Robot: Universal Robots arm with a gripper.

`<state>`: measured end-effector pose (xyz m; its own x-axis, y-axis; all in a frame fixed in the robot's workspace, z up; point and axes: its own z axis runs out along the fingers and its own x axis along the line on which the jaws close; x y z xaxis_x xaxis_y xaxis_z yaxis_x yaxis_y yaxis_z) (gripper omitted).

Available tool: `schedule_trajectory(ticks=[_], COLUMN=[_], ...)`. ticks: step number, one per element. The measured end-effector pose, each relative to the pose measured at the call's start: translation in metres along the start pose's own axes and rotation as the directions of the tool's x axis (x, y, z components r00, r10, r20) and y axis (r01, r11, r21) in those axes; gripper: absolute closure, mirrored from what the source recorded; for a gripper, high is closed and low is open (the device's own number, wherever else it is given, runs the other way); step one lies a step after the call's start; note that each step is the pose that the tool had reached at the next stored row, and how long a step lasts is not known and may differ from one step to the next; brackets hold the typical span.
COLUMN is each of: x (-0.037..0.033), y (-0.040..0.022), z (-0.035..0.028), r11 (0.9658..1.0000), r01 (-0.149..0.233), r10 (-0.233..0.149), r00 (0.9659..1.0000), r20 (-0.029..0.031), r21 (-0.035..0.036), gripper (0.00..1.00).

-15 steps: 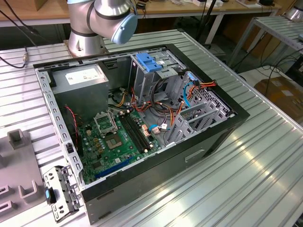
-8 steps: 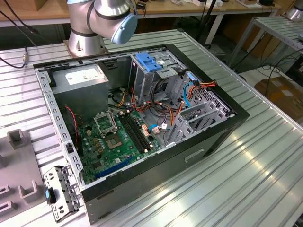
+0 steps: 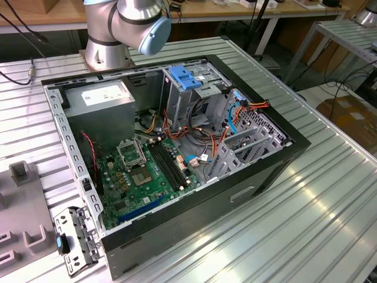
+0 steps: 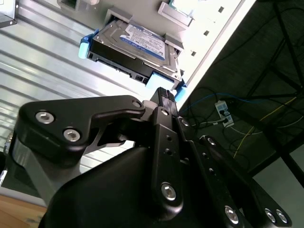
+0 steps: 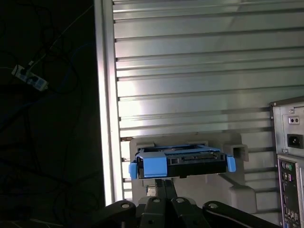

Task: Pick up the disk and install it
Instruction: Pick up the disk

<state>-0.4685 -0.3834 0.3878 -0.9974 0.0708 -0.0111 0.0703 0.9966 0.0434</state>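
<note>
Silver-black disk: flat rectangular hard drive (image 5: 180,161) with a white-and-blue label and 2 blue plastic rails on its edges, outside the open black computer case (image 3: 194,218), not yet picked.
Landmark: that case lies on its side on the ribbed aluminium table (image 3: 306,224), green motherboard facing up; every place here is told from it.
Disk seat: cradled in a pale grey plastic holder block (image 5: 237,190) on the table, beyond the case's rear panel and close to the table edge.
Gripper: black 2-finger gripper (image 5: 162,184) also hangs outside the case, just short of the disk and apart from it, nose aimed at the disk's blue-capped end.
Fingers: in the first wrist view the 2 tips look drawn together with nothing between them; no hold on anything.
Step in hand: the approach for the pick, by my reading; the task looks barely started.
Doing it well: I'd want the tips spread wider than the disk before closing in, centred on its middle and squared to its long sides, so both pads land evenly and not on 1 rail alone.
Lift: straight out of the holder and level, so the rails don't catch its walls.
Watch: the disk sits near the table edge, so a nudge from closed tips could knock it askew.
Inside the case: metal drive cage (image 3: 203,97) with a blue plastic latch (image 3: 184,78), beside the grey power supply box (image 3: 103,97).
</note>
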Motion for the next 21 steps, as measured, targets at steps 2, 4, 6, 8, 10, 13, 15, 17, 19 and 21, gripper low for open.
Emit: schedule_trajectory(ticks=[2, 4, 6, 8, 10, 13, 15, 17, 19, 21], x=[0.0, 0.0001, 0.0, 0.0, 0.0, 0.0, 0.0, 0.0, 0.0, 0.0], y=[0.0, 0.0001, 0.0, 0.0, 0.0, 0.0, 0.0, 0.0, 0.0, 0.0], z=[0.0, 0.0001, 0.0, 0.0, 0.0, 0.0, 0.0, 0.0, 0.0, 0.0], r11=[0.9999, 0.999, 0.9945, 0.9912, 0.9871, 0.9759, 0.9691, 0.9566, 0.9458, 0.9279], r01=[0.014, 0.044, 0.105, 0.133, 0.16, 0.218, 0.247, 0.291, 0.325, 0.373], r10=[-0.014, -0.044, -0.105, -0.133, -0.16, -0.218, -0.247, -0.291, -0.325, -0.373], r00=[0.9999, 0.999, 0.9945, 0.9912, 0.9871, 0.9759, 0.969, 0.9565, 0.9457, 0.9278], r20=[-0.0006, -0.0018, -0.0044, -0.0057, -0.0068, -0.0092, -0.0103, -0.0121, -0.0134, -0.0153], r21=[-0.0001, -0.0005, -0.0014, -0.0018, -0.0023, -0.0034, -0.004, -0.0051, -0.0059, -0.0072], gripper=[0.89, 0.89, 0.89, 0.89, 0.89, 0.89, 0.89, 0.89, 0.89, 0.89])
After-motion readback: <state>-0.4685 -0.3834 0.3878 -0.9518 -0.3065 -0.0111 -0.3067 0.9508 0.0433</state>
